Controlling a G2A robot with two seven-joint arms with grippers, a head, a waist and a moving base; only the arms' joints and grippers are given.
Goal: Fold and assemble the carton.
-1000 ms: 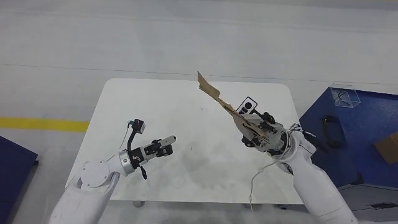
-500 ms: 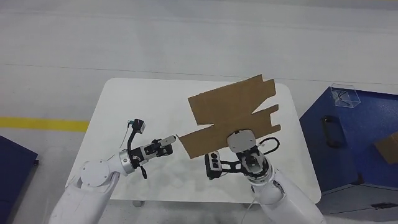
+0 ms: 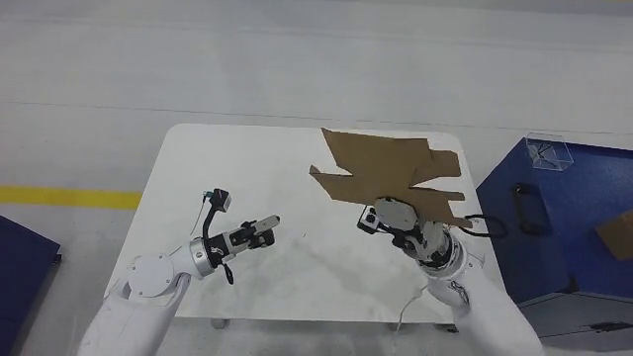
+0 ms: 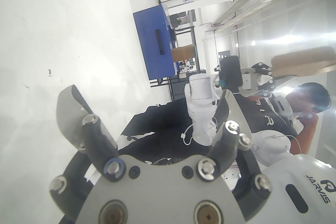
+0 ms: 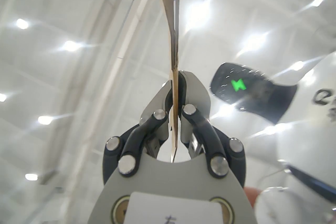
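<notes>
Pinching the flat brown cardboard carton [image 3: 386, 163] by its near edge in the right gripper [image 5: 176, 83], aloft over the white counter's [image 3: 227, 168] right half, long axis crosswise. Hovering wide open, empty, with the left gripper [image 3: 265, 229], well apart, pointed toward it.

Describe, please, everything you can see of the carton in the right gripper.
The carton is a flat, unfolded blank of brown cardboard with notched flaps along its edges. It is held over the far right part of the table, clamped at one edge by the right gripper, whose wrist view shows it edge-on.
</notes>
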